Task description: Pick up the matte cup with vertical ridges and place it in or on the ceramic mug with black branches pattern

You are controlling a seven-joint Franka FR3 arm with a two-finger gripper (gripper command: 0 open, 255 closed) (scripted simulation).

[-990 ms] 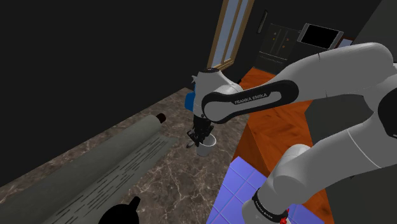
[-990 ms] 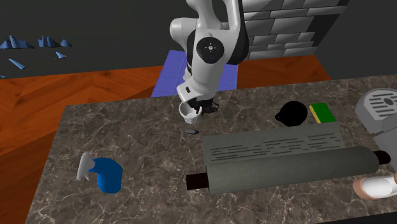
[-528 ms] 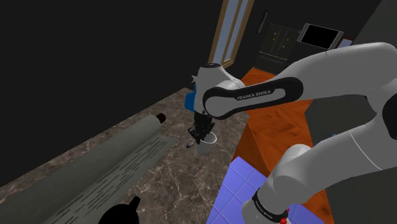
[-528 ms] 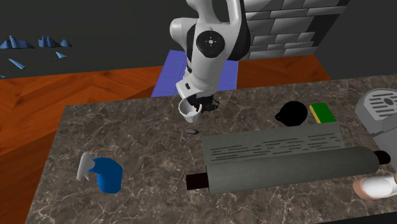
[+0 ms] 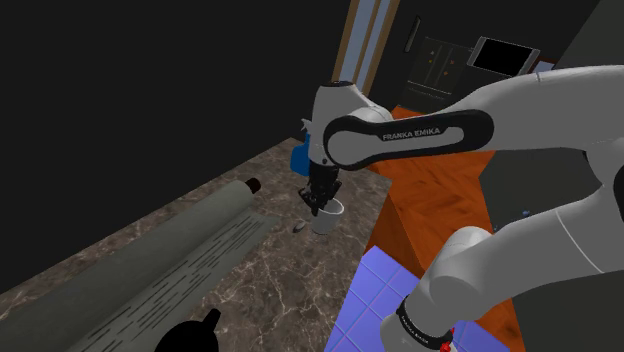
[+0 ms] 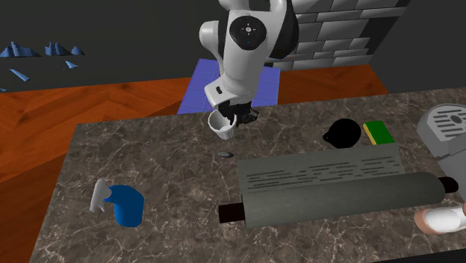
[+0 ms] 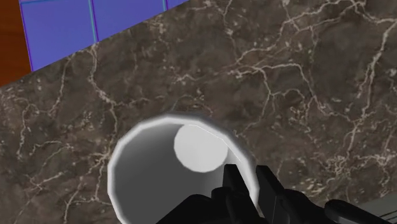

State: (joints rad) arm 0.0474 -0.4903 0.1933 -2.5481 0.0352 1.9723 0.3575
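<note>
White cup [image 6: 219,127] clamped in pincer [image 7: 245,184] by rim wall, one finger inside, one outside; grip holds it mouth-up, hanging just under pincer, apparently clear of marble worktop [image 6: 164,168].

A dark brown, white-veined marble counter [image 6: 164,164] carries a flat grey mat with dark dashes [image 6: 317,170]. A grey roll with dark ends [image 6: 328,198] lies along the mat's edge. A black round spouted vessel [image 6: 345,134] stands just beside a green rectangular sponge [image 6: 378,132]. Beyond the counter lie a blue tiled floor [image 6: 200,88] and a grey stone-block wall [image 6: 343,30].
</note>
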